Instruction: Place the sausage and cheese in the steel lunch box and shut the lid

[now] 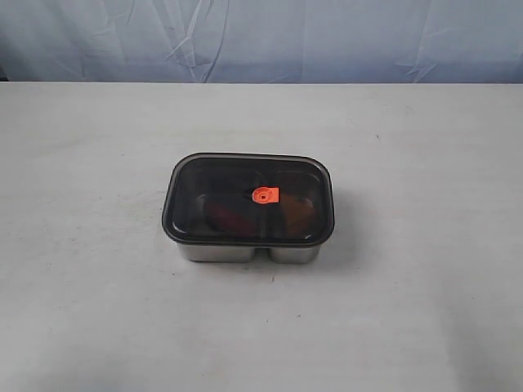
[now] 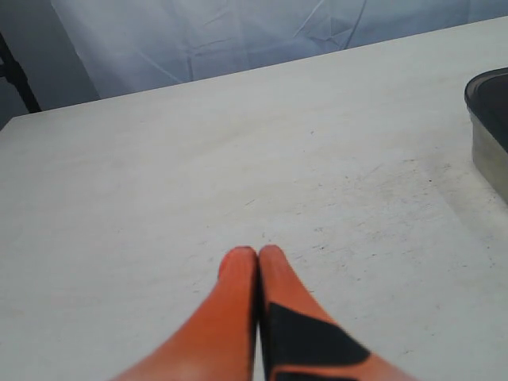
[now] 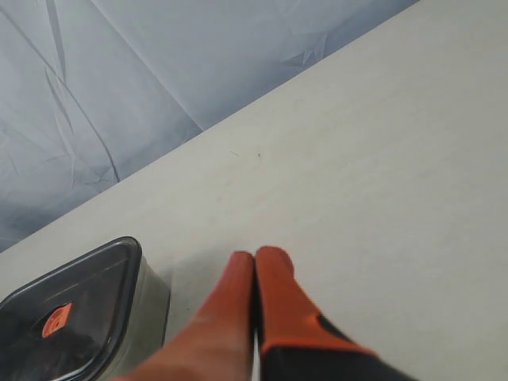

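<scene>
The steel lunch box stands near the middle of the table with the dark translucent lid lying flat on top, its orange valve tab at centre. Through the lid a reddish sausage shows dimly in the left compartment and an orange-yellow cheese in the right one. Neither arm shows in the exterior view. My left gripper is shut and empty over bare table, the lunch box off to one side. My right gripper is also shut and empty, beside the lunch box and its lid.
The white table is bare around the box. A blue-grey cloth backdrop hangs behind the table's far edge.
</scene>
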